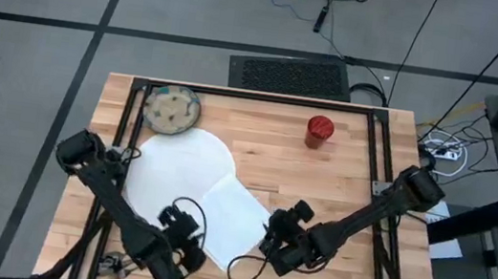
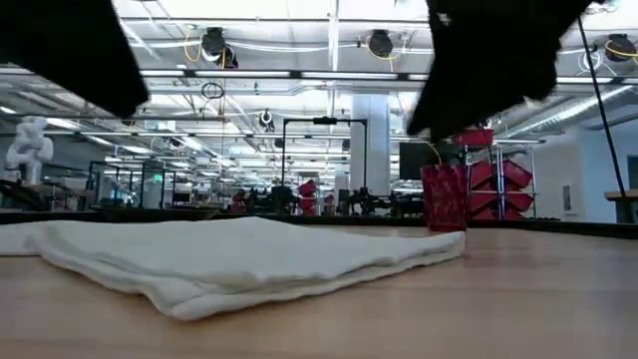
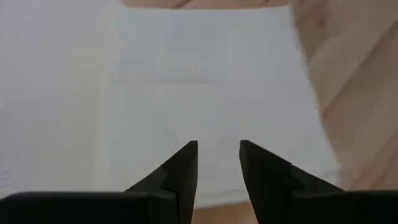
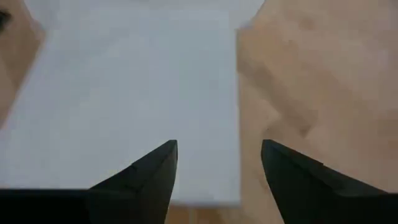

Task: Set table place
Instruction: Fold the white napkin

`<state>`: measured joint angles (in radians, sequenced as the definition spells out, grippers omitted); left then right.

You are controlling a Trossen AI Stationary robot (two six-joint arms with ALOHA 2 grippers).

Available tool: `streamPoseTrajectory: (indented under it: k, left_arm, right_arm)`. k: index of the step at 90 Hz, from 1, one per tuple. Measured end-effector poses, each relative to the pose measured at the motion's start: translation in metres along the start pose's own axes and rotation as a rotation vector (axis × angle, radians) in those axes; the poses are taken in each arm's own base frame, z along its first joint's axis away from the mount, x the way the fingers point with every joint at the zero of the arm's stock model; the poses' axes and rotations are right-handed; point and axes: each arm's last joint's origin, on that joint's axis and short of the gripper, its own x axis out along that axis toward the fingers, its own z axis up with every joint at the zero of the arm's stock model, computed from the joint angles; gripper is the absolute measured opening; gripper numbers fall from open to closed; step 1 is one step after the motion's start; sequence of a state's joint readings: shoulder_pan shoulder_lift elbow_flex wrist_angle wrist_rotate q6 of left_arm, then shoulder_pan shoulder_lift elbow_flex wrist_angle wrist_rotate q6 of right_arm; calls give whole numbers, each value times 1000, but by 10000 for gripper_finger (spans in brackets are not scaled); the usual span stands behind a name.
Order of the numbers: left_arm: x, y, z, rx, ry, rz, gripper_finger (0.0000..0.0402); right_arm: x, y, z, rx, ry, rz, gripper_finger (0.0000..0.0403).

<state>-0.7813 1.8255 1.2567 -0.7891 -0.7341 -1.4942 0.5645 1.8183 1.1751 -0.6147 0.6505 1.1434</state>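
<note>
High view: the napkin (image 1: 234,219) lies near-centre on the bench (image 1: 339,185), overlapping the round placemat. Left gripper (image 3: 217,155) and right gripper (image 4: 217,155) hover released. You must position the napkin next.

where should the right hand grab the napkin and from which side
Take the napkin by its free right edge, which the right hand already straddles with fingers open. It lies flat and folded, so come from above, one finger on cloth, one on the bare table, probably pinching the edge.

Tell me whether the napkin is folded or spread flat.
Folded. The napkin shows stacked layers along its near edge in the low view, and a neat rectangle beside the round placemat from above.
</note>
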Motion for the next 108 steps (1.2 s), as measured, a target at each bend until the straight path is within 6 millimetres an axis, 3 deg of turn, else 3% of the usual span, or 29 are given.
streamPoseTrajectory:
  k: [23,36,70,108]
  left_arm:
    - [48,-18,-25,88,45,-35,107]
    - [65,-20,-36,122,112,-34,107]
    - [70,-20,-41,133,110,-22,107]
    - [70,-20,-42,134,111,-20,107]
  right_arm:
    - [33,-32,-16,125,104,-2,219]
    - [43,-38,-17,217,150,121,219]
    - [50,-41,-21,312,190,208,213]
    - [49,-38,-19,317,275,254,111]
